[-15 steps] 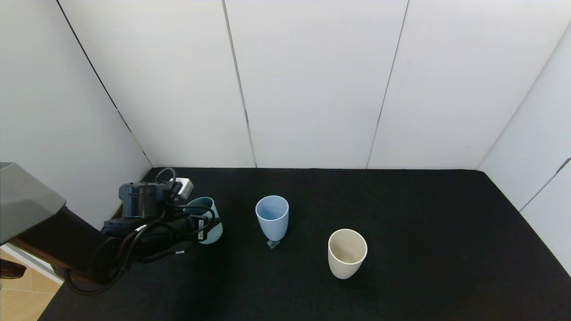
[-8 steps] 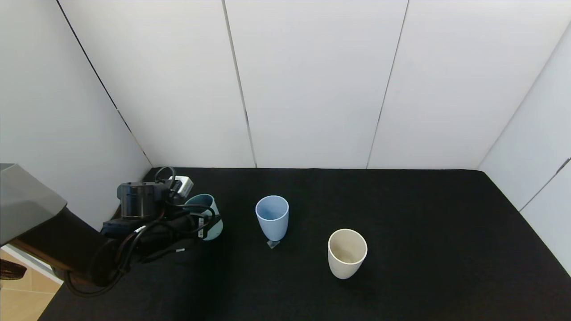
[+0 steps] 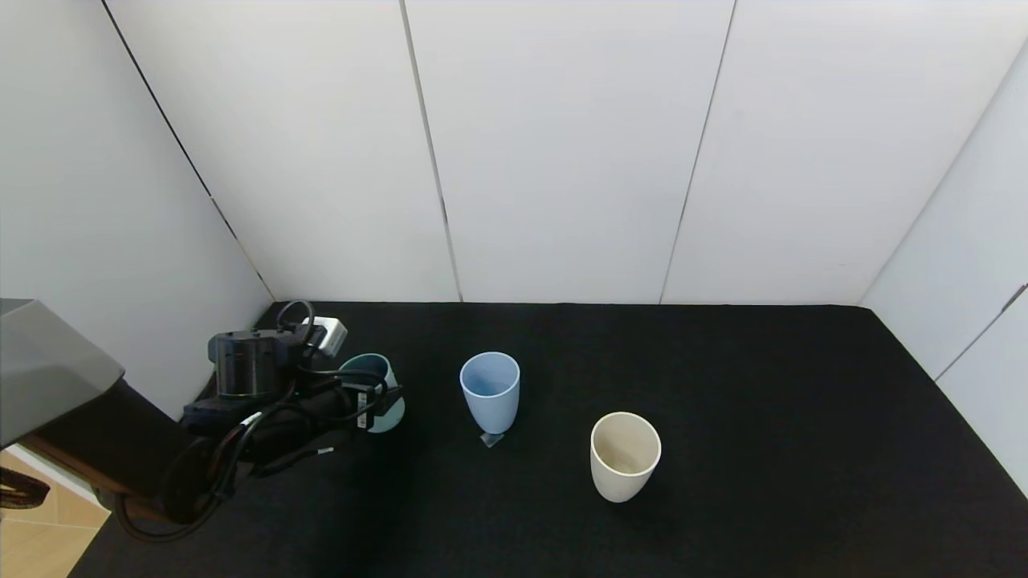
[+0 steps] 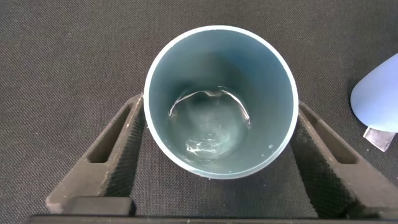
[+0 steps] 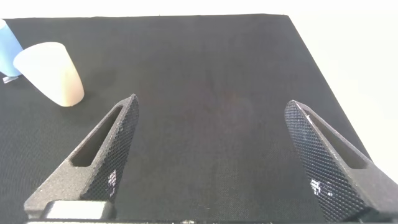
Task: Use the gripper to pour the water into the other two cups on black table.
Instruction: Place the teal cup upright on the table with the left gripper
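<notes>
A teal-green tumbler [image 3: 391,408] stands at the left of the black table [image 3: 763,417], between the fingers of my left gripper [image 3: 371,399]. In the left wrist view the gripper [image 4: 219,106] is open around the tumbler [image 4: 186,68], one finger on each side. The water [image 4: 208,134] lies shallow in its bottom. The pale blue cup [image 3: 490,393] stands upright at the table's middle, to the right of the tumbler, and shows in the left wrist view [image 4: 378,102]. The cream-white cup [image 3: 625,456] stands nearer and farther right. My right gripper [image 5: 214,124] is open and empty over bare table, out of the head view.
White panel walls close the table's back and both sides. A small clear scrap [image 3: 491,439] lies at the blue cup's base. The right wrist view shows the cream cup [image 5: 53,74] and the edge of the blue cup [image 5: 5,50] far off.
My left gripper has opened wider around the teal-green tumbler. The blue and cream cups have not moved.
</notes>
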